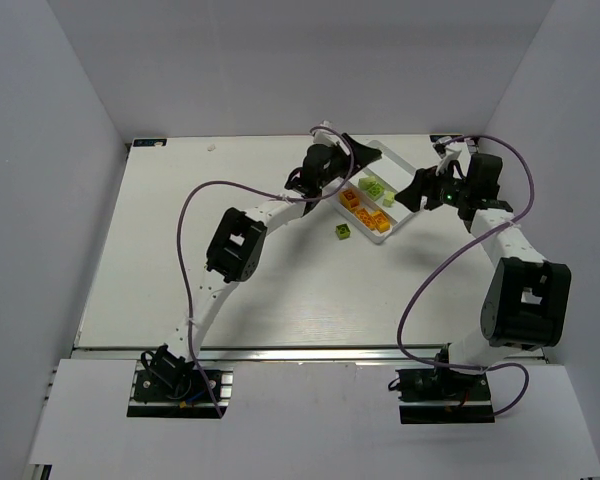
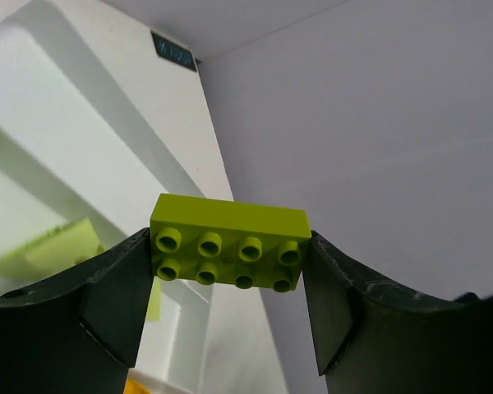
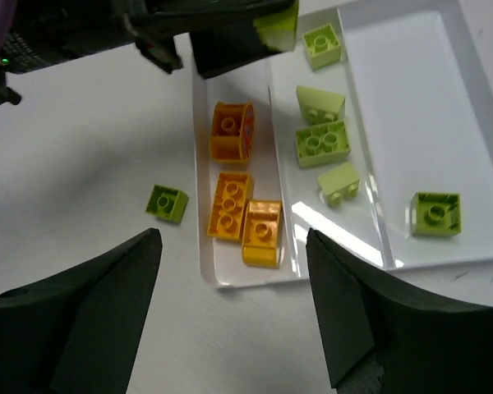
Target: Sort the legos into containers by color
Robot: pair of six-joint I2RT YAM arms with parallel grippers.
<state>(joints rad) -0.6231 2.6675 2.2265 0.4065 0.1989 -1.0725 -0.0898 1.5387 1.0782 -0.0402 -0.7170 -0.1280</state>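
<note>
Across the white tray [image 3: 419, 49], 3 compartments are seen: 3 glossy orange bricks [image 3: 230, 201] in one, 4 lime bricks [image 3: 321, 141] in the middle, a lone green brick [image 3: 435, 213] in the widest. A loose green brick [image 3: 166, 203] is seen on the desk [image 3: 82, 148] beside it. A studded lime 2x4 [image 2: 228, 244] is clamped betw. the left fingers [image 2: 115, 295], prob. above the tray. The right fingers [image 3: 90, 312] are spread wide, empty.

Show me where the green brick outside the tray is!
In the right wrist view, the green brick sits on the table, just left of the tray beside the orange bricks.
</note>
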